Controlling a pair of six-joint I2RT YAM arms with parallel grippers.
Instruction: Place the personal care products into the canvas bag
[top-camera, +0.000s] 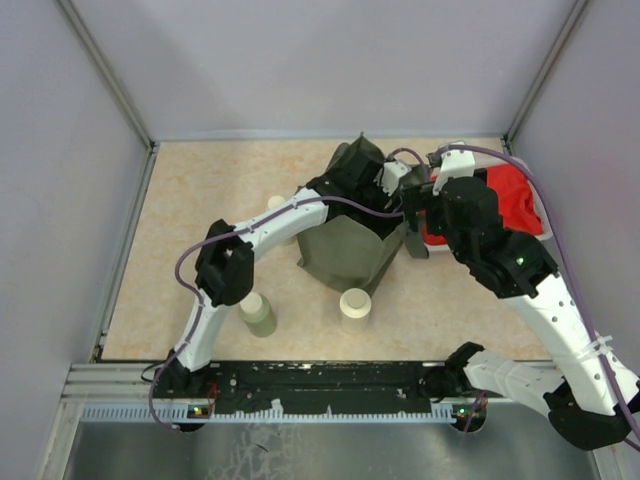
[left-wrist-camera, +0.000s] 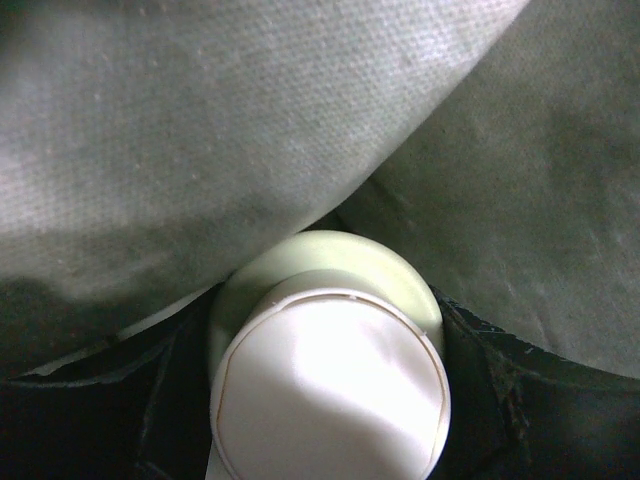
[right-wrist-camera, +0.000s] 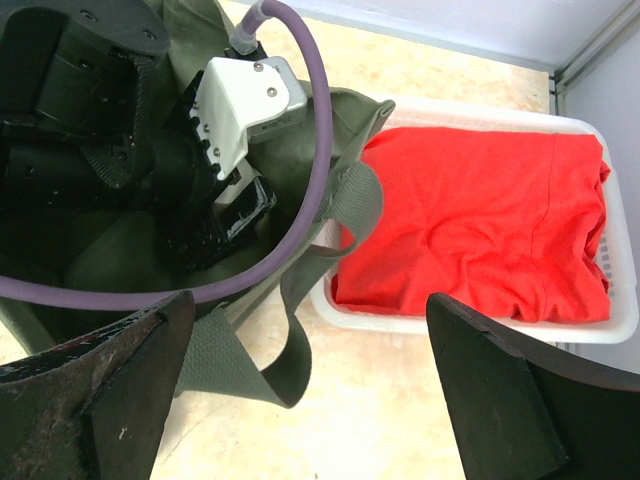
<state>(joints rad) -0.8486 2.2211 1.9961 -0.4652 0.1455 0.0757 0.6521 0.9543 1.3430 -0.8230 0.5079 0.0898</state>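
Observation:
The olive canvas bag (top-camera: 345, 255) stands open mid-table. My left gripper (top-camera: 362, 175) reaches down inside it, shut on a pale green bottle with a cream cap (left-wrist-camera: 330, 380); bag fabric (left-wrist-camera: 250, 120) fills that wrist view. Two bottles stand in front of the bag, one pale green (top-camera: 257, 313) and one cream (top-camera: 355, 308). A third (top-camera: 277, 205) is partly hidden behind my left arm. My right gripper (top-camera: 412, 225) is open and empty beside the bag's right rim, its fingers (right-wrist-camera: 130, 380) straddling a loose strap handle (right-wrist-camera: 250, 360) without touching it.
A white tray (right-wrist-camera: 470, 325) holding red cloth (right-wrist-camera: 480, 220) sits right of the bag, close to my right gripper; it also shows in the top view (top-camera: 541, 212). Walls enclose the table on three sides. My left arm's purple cable (right-wrist-camera: 320, 150) loops over the bag's mouth.

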